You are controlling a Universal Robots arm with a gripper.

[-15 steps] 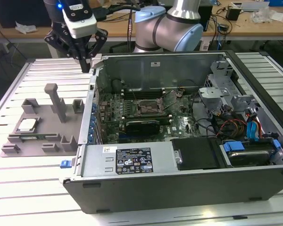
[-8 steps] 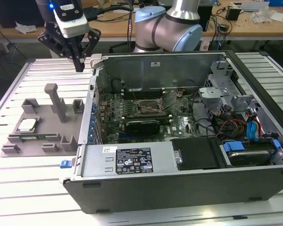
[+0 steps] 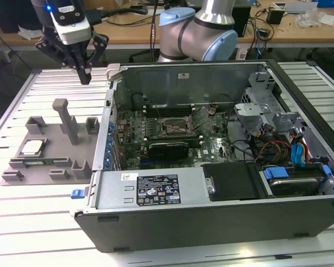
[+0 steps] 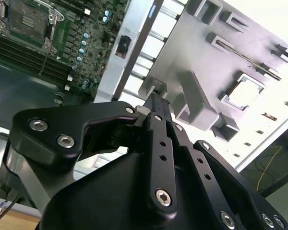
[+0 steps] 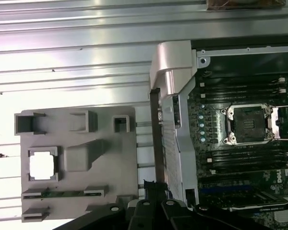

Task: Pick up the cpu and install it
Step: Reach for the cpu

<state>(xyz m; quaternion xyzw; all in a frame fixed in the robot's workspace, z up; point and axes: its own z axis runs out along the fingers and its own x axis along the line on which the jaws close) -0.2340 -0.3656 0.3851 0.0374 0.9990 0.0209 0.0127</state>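
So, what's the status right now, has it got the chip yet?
Black gripper shut, empty, up above the grey plastic tray. Small silvery square cpu lying in its tray pocket, untouched. Nothing seen between them.

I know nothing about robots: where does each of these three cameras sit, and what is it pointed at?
Exterior view: off the arm, looking down at the open computer case and grey holder; the arm and claw show.
First wrist view: on the wrist, looking down past the claw at the holder, cpu and socket.
Second wrist view: on the wrist, looking slantwise along the claw's black links toward the holder.
Shared: both wrist views show the cpu lying in the holder, plus the socket.
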